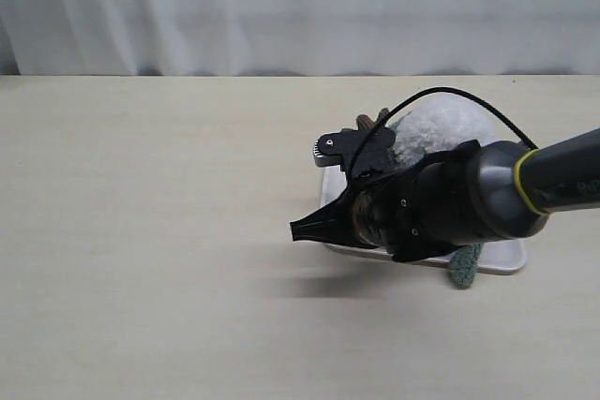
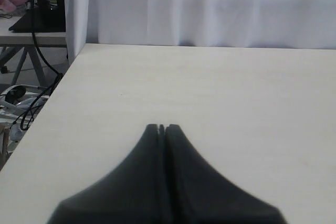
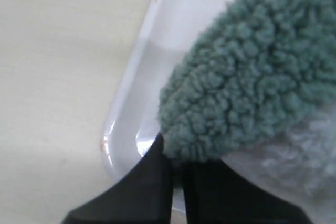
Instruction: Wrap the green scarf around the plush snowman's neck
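Note:
The plush snowman (image 1: pixel 441 128) lies in a white tray (image 1: pixel 499 256), mostly hidden behind my right arm; its neck is hidden. The right wrist view shows white fluff of the snowman (image 3: pixel 294 156) beside the green scarf (image 3: pixel 241 72). One scarf end (image 1: pixel 464 267) hangs over the tray's front edge. My right gripper (image 1: pixel 298 229) hovers over the tray's front left corner (image 3: pixel 121 129). That gripper (image 3: pixel 177 156) is shut, with a rounded scarf end pinched at its tips. The left gripper (image 2: pixel 162 127) is shut and empty above bare table, out of the exterior view.
A pale curtain (image 1: pixel 281 7) hangs behind the table's far edge. Beyond the table's side edge (image 2: pixel 58 87) in the left wrist view stand a small desk and loose cables (image 2: pixel 21 103). A black cable (image 1: pixel 450 93) loops above the right arm.

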Motion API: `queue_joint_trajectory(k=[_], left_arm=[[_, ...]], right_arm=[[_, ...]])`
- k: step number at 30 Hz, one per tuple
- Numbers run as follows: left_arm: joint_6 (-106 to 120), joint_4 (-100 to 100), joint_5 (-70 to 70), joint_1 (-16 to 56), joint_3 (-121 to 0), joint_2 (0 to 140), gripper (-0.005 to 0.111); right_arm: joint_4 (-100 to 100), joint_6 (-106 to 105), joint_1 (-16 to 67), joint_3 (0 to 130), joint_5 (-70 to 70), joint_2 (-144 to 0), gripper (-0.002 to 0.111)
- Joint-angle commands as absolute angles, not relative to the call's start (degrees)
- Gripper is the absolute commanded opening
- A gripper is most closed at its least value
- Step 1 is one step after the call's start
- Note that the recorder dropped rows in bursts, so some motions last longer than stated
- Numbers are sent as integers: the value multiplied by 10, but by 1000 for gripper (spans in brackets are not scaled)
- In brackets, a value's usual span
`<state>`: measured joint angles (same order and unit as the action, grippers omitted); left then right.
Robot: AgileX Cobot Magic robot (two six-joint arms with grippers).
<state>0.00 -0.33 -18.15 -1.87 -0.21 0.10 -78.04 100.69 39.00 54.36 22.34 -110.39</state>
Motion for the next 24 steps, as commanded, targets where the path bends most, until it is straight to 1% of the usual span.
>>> queue_joint_trajectory(k=[1, 3, 8, 14, 19, 24], left_arm=[[0, -5, -176, -20, 0, 0, 0], [0, -5, -176, -20, 0, 0, 0], [0, -5, -176, -20, 0, 0, 0], [0, -5, -176, -20, 0, 0, 0], [0, -5, -176, -20, 0, 0, 0], [0, -5, -176, -20, 0, 0, 0]], right_arm=[[-727, 914, 388, 541, 208, -1086, 4], [-643, 803, 388, 541, 231, -1065, 4], [-510, 619, 388, 541, 316, -1017, 4], [-398, 465, 388, 541, 405, -962, 4], [-373, 421, 388, 533, 464, -945, 4], [-410, 432, 387, 494, 448, -954, 4]])
